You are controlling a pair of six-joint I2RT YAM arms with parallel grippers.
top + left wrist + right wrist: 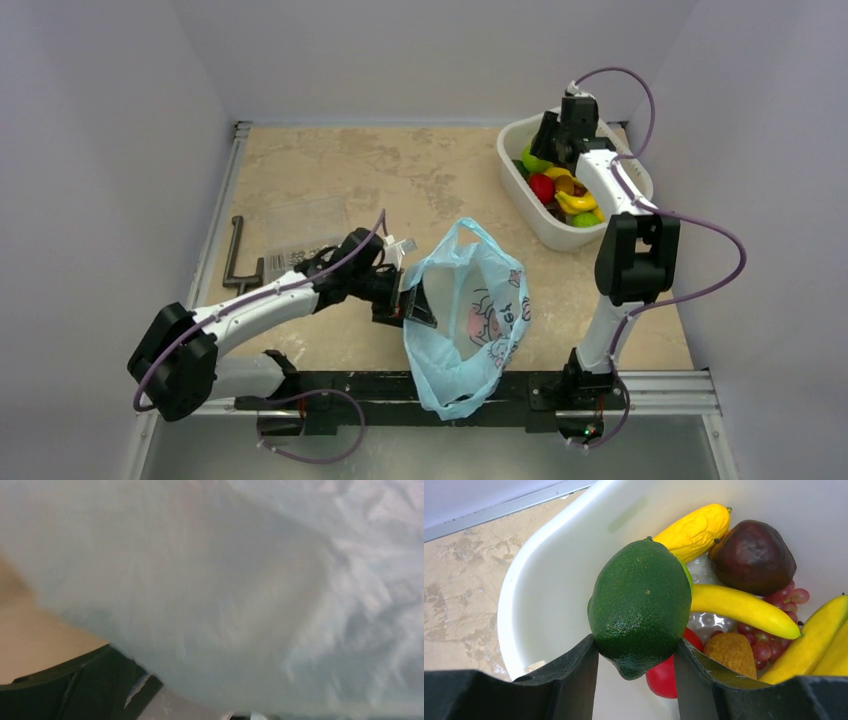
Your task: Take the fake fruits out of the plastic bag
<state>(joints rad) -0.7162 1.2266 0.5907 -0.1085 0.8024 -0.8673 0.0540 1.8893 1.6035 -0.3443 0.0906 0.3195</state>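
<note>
The light-blue plastic bag point(470, 320) with a pink-and-white cartoon print lies at the table's near edge, its mouth held open. My left gripper point(412, 300) is at the bag's left rim and is open. The left wrist view is filled by blurred bag film point(240, 590), and one of its fingers is hidden. My right gripper point(553, 150) is over the white basket point(520, 135), shut on a dark green lime-like fake fruit point(641, 605) held between both fingers point(574, 680). Several fake fruits point(565, 190) lie in the basket: a banana point(739, 607), a dark red apple point(754, 555) and grapes point(774, 645).
A clear flat box point(300, 235) and a black L-shaped tool point(236, 260) lie at the left of the table. A black rail point(350, 385) runs along the near edge under the bag's bottom. Walls close in on the left, back and right.
</note>
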